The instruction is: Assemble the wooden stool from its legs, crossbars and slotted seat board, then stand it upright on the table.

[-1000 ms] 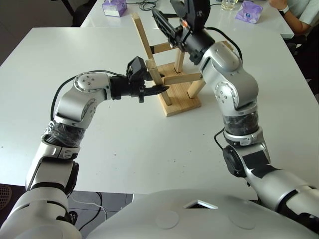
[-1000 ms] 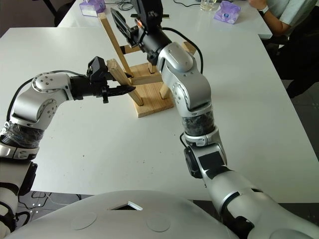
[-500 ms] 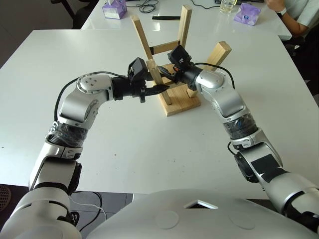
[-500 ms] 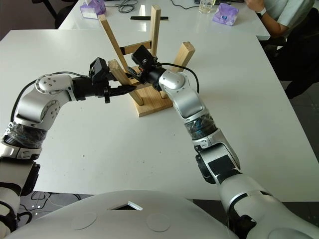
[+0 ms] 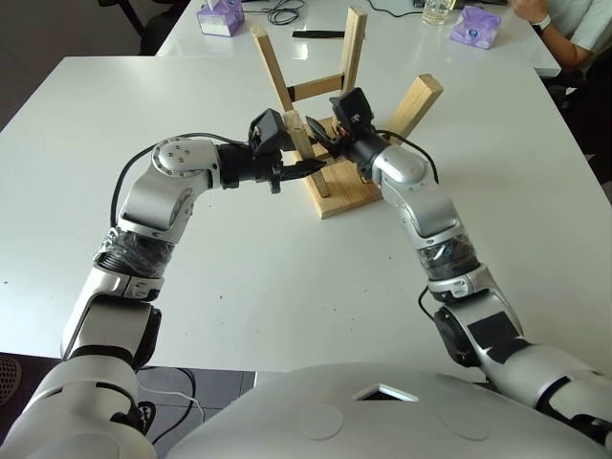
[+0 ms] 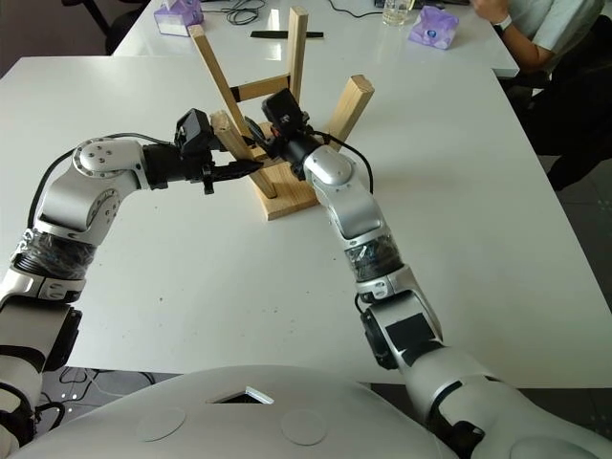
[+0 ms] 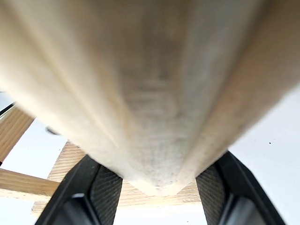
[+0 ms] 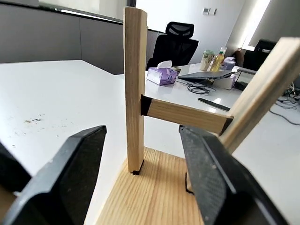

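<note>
The stool (image 5: 335, 143) is seen upside down on the white table (image 5: 239, 258), its seat board (image 5: 352, 196) laid flat and its legs (image 5: 416, 100) pointing up and splayed outward. A crossbar (image 5: 316, 91) is fitted between the two legs on the far side. The near leg (image 5: 308, 163) on the robot's left is clamped by the left gripper (image 5: 304, 170). In the left wrist view the wood is seen pressed between two dark fingers (image 7: 105, 190). The left arm is extended from the left, level with the middle to upper part of that leg.

The right gripper (image 5: 325, 137) is held well above the seat board and between the legs, with its fingers (image 8: 70, 173) spread apart and nothing caught between them. Through that gap a far leg (image 8: 135, 89) is shown standing in a slot of the board, with the crossbar joined to it. The two grippers are close together; whether they touch cannot be told. A purple tissue box (image 5: 220, 14) is seen on the next table behind.
</note>
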Controlling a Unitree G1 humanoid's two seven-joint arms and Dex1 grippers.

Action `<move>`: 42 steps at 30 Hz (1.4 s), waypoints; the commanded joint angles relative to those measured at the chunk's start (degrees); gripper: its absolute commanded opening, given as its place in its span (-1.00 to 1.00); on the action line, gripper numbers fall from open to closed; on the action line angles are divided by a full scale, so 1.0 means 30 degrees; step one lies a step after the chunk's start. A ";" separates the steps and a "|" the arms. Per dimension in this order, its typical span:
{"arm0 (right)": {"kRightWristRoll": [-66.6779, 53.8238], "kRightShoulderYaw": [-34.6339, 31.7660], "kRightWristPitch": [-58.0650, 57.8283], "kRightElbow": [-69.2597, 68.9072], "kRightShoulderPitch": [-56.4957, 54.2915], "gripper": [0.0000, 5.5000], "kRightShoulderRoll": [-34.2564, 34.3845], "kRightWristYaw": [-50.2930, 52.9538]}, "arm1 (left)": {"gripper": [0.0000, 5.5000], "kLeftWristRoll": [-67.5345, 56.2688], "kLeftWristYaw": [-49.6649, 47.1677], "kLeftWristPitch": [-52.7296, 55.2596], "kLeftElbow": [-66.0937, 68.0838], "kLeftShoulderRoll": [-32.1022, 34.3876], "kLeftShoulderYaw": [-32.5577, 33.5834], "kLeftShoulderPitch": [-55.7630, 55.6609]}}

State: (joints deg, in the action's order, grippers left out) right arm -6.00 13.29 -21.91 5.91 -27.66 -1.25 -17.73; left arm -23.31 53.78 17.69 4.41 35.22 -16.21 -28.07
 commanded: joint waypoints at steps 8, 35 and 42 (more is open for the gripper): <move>-0.9323 -1.1691 -0.1308 -0.2578 -0.5457 0.05 -0.5339 0.0617 | -0.25 0.2047 -0.0093 0.2460 0.0689 0.0991 -0.1798 0.3308; -0.2071 0.0168 0.0948 -0.3492 -0.0453 0.05 -0.4012 -0.1493 | -0.25 0.0742 -0.0134 0.4198 -0.2015 0.1105 -0.1842 0.3085; 0.1869 -0.4803 0.4120 0.3051 -0.0593 0.05 -0.9182 0.1730 | -0.25 0.0346 -0.0738 0.4402 -0.2409 0.1606 -0.1018 0.3923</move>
State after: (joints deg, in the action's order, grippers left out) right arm -3.24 2.63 -12.14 11.66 -28.05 -23.97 -14.92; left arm -27.13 52.41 22.88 -7.02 39.64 -13.72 -23.63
